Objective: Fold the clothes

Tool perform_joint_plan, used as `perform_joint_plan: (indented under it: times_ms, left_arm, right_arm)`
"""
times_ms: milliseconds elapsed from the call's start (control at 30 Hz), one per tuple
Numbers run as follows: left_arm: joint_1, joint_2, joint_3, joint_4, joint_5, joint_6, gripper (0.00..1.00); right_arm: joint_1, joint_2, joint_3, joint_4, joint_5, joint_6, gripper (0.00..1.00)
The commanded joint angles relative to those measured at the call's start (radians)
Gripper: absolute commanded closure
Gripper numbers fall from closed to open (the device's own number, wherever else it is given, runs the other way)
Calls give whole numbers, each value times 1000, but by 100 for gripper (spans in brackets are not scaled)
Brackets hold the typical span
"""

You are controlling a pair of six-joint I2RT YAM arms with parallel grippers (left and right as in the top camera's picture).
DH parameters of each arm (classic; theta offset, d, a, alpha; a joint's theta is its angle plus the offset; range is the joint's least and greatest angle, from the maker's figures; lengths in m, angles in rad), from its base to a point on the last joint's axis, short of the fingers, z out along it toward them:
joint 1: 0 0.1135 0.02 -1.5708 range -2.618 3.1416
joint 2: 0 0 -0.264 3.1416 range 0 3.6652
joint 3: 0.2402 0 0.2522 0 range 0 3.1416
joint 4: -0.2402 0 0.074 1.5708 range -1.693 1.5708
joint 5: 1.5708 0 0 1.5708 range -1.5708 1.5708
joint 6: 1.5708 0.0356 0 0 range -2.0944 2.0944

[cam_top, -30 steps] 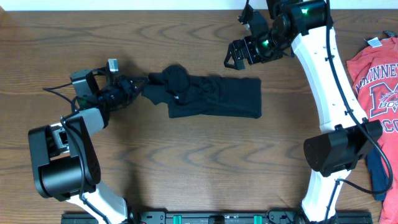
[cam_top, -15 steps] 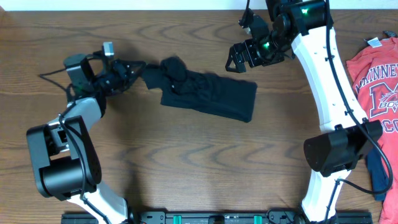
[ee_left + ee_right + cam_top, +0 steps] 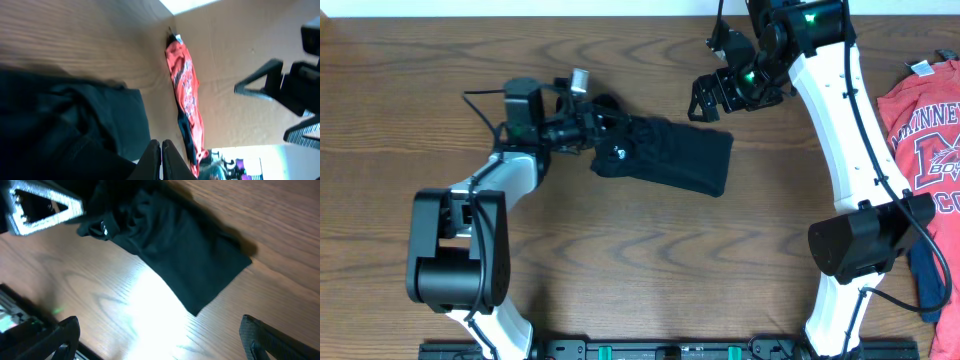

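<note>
The left end effector [image 3: 590, 126] has its fingers pressed together, clamped on the bunched left end of the plain black short-sleeved T-shirt of soft, limp fabric [image 3: 670, 155]. In the left wrist view the two fingertips [image 3: 155, 159] meet with no gap, and dark folds of the shirt [image 3: 75, 125] crowd in against them from the left.

The right end effector [image 3: 706, 98] has its fingers spread wide apart and grips nothing. It hangs above the brown wood-grain surface [image 3: 620, 270], just beyond the shirt's far right corner. In its own wrist view [image 3: 160, 337] bare, brightly lit wood lies between the fingers, with the shirt [image 3: 185, 265] past them.

The shirt lies as a long, narrow band across the middle of the surface, tilted so that its right end sits nearer the robot than its left. The left end is heaped and rumpled; the right end lies flat and stops in a straight short edge with two clear corners.

On the near side of the shirt a broad stretch of bare wood runs toward the arm bases. More bare wood lies between the shirt's right edge and the right arm's white column. The surface's far edge runs well behind both end effectors.

At the right edge, well apart from the black shirt, lies a red T-shirt with white lettering [image 3: 925, 130], with a navy blue garment [image 3: 930, 275] on its near side.
</note>
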Motion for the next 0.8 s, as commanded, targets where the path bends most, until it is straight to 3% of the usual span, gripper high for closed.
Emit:
perform_joint_plan:
  times_ms: [0, 133, 767]
  left_arm:
    - [-41, 7, 16, 5, 8, 31, 94]
    - [-89, 7, 19, 5, 8, 38, 94]
    - [-349, 7, 43, -3, -50, 53, 94]
  right_arm:
    - [-4, -5, 11, 0, 98, 28, 1]
    - [-18, -5, 11, 8, 212, 93, 1]
    - [-235, -5, 11, -18, 215, 174, 1]
